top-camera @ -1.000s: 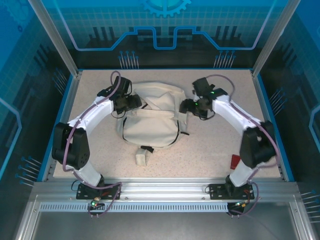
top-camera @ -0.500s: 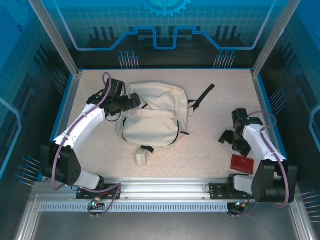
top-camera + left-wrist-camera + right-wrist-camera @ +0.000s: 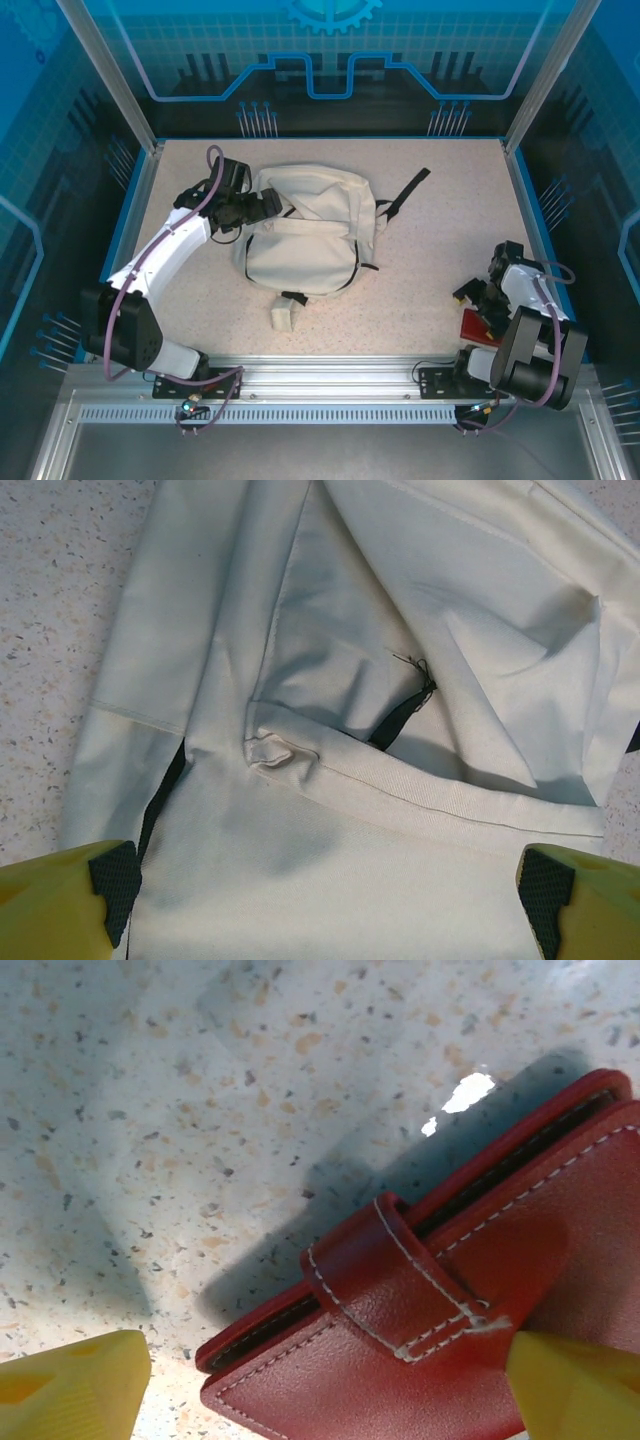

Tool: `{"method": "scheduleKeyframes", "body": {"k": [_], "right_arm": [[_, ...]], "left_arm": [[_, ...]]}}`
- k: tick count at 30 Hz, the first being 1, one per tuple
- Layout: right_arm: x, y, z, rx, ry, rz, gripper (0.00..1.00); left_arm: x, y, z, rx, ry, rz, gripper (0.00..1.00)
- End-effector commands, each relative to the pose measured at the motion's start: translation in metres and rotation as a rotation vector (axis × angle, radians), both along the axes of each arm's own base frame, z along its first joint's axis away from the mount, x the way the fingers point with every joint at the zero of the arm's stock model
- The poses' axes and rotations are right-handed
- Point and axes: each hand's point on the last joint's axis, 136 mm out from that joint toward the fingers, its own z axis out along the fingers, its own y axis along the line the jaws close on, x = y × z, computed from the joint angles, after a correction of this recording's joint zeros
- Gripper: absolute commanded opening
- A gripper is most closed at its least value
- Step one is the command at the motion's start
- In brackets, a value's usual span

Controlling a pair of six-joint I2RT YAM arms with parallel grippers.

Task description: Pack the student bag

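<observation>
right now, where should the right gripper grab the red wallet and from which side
Likely from above, across the red wallet at its clasp tab edge: it lies flat and closed on the table, and the open right gripper hangs over that edge.

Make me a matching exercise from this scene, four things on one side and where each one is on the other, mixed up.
Things: 1 student bag; 2 red wallet; 3 left gripper; 4 right gripper.
Places: A open, over the wallet; B near right corner of the table; C open, over the bag; D left of centre.
Pairs: 1-D, 2-B, 3-C, 4-A.
</observation>
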Motion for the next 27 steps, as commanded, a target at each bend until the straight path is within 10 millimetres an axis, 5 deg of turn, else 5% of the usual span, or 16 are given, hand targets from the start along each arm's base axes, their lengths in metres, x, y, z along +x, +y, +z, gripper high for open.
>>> {"method": "scheduleKeyframes", "body": {"k": [1,4,12,14,22,27], "right_arm": [[0.038,0.017,0.001,0.097,-0.147,0.070,0.90],[0.058,0.038,0.009,0.104,-0.170,0.175,0.89],[0.131,0.153,0.033,0.168,-0.245,0.614,0.84],[0.136,0.166,0.034,0.142,-0.218,0.686,0.81],[0.119,0.113,0.062,-0.061,-0.211,0.518,0.81],[0.094,0.087,0.043,0.057,-0.252,0.361,0.75]], "left_arm": [[0.004,-0.007,0.007,-0.040,-0.006,-0.021,0.99],[0.005,-0.012,0.008,-0.071,-0.005,-0.026,0.99],[0.004,-0.029,0.008,-0.142,0.008,-0.064,0.99],[0.003,-0.036,0.006,-0.154,0.014,-0.084,0.99],[0.000,-0.086,0.003,-0.193,0.038,-0.219,0.99],[0.002,-0.106,0.000,-0.194,0.044,-0.257,0.99]]}}
